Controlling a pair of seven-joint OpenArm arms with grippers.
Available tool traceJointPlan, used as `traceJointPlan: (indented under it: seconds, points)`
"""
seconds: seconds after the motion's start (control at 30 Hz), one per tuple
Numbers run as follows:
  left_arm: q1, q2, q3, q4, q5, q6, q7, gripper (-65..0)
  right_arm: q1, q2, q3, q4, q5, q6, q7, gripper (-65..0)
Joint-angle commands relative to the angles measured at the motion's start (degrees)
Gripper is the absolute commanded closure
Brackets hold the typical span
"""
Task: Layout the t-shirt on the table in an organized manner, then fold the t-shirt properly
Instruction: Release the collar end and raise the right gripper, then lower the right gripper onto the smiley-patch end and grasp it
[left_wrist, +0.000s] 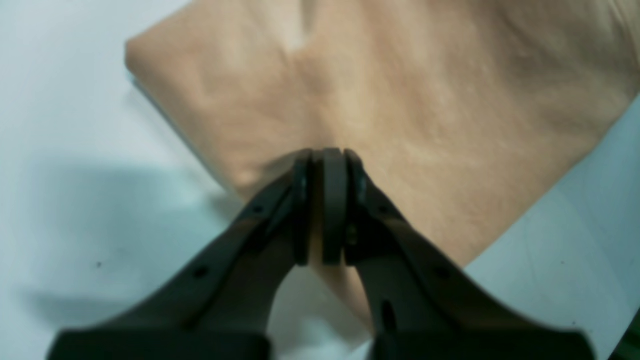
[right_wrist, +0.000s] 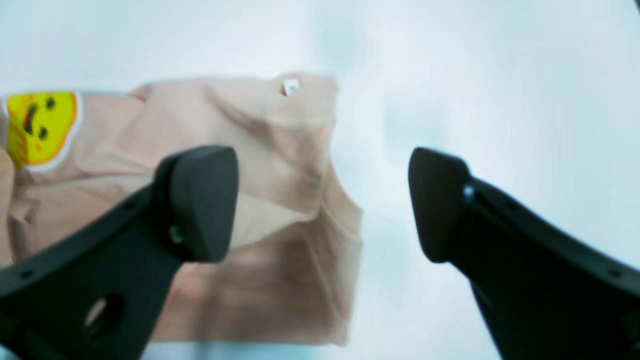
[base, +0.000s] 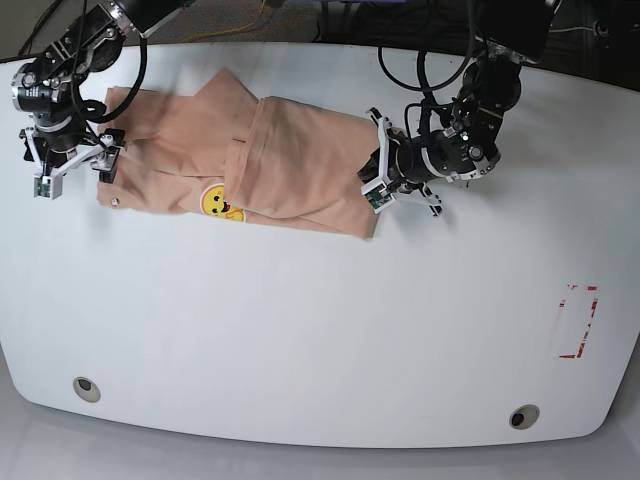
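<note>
Now the soft peach-pink cotton t-shirt (base: 270, 165) lies bunched on the white smooth surface (base: 320, 330). Left claw (left_wrist: 325, 200) is shut and empty above its floppy edge; right claw (right_wrist: 322, 205) is spread (holding nothing). Grab corners, since cloth sags.

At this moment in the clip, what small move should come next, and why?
Probably the left end effector should open. It is shut and empty above the t-shirt near the cloth's edge, while the right end effector is open above its end of the shirt, holding nothing. The shirt lies on the table with one part folded over the middle, so this fold looks placed.
</note>
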Motion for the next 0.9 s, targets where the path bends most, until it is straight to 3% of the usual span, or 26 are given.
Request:
traceJointPlan:
  seconds: [0.0,0.17,0.5,0.87]
  points:
    - [-0.17,-0.12,-0.99,0.81,-0.5,-0.01,-2.07,-2.5,0.92,3.37,2.21,-2.22,3.8,0.32,-1.08,-52.0]
    - [0.53,0.06,-1.51,0.81,2.49,-0.01,-2.25,-2.5,0.92,7.15,4.49,-12.16,11.19,0.32,-1.96,-52.0]
    - [0.62,-0.12,-1.69,0.29,3.1,-0.01,-2.25,-2.5,0.65,14.53,5.2,-30.44,18.31,0.32,-1.7,-51.9]
    - [0.62,-0.12,-1.69,-0.42,3.1,-0.01,-2.25,-2.5,0.83,15.06,4.85,-34.22,18.75,0.32,-1.7,-51.9]
